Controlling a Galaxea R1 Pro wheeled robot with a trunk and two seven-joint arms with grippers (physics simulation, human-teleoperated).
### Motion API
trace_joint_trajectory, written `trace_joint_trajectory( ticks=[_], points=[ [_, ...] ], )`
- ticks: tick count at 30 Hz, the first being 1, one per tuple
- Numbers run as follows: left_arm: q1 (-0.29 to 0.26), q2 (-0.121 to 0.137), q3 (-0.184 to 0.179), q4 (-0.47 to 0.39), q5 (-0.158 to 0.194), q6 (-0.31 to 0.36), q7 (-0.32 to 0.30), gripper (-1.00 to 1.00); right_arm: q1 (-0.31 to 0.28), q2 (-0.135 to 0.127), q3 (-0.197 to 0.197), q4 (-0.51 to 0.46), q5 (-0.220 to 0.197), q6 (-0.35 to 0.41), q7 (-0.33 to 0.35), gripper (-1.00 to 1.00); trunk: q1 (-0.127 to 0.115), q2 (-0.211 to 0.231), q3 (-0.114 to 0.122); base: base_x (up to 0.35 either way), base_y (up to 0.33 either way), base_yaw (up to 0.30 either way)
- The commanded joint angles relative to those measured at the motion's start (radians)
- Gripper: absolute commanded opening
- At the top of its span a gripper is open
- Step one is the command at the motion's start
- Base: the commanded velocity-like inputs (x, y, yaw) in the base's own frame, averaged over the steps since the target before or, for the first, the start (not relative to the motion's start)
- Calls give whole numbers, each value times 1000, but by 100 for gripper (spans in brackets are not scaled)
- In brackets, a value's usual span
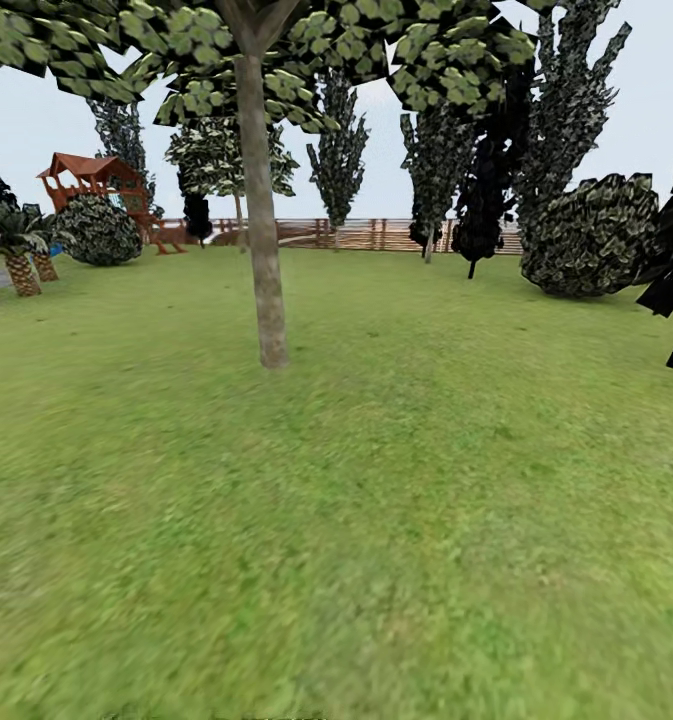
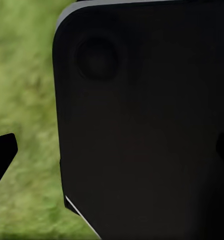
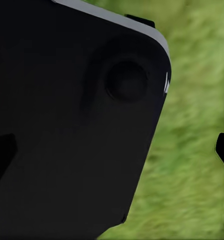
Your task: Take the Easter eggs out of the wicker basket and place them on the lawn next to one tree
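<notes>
Facing tree upper-centre across lawn | likely scouting a drop spot | both grippers' opening: cannot tell

On the broad green grass lawn stands one near tree with a smooth grey-beige trunk and a canopy of dark, green-flecked leaves. Two round leafy bushes show: one at the left and one at the right. Two short palm-like plants with brown banded trunks stand at the left edge. There is one red-roofed wooden play tower and one brown slatted wooden fence along the back. Several slim dark conifers rise before the fence; their exact count cannot be told.
</notes>
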Motion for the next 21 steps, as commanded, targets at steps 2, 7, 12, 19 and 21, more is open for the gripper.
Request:
trace_joint_trajectory(
  ticks=[2, 7, 12, 19, 21],
  points=[
    [1, 1, 0, -2, 1, -1, -1, 100, -1, 0, 8, 1, 8, -3, -1, 100, 0, 0, -2, 0, 0, 263],
    [1, 5, 0, -9, 0, -5, 0, 100, -1, -1, 11, 1, 8, -3, -3, 100, 0, 0, -6, 0, 0, 263],
    [1, 19, 0, -7, -5, -6, 7, 100, -1, -1, 10, 1, 8, -3, -5, 100, 0, 0, -10, 0, 0, 263],
    [1, 92, -2, -10, -7, -6, 8, 100, -1, 0, 10, 1, 8, -4, -7, 100, 0, 0, -15, 0, 0, 266],
    [1, 103, -2, -12, -8, -6, 8, 100, -1, 1, 10, 1, 8, -4, -7, 100, 0, 0, -17, 0, 0, 269]
  ],
)
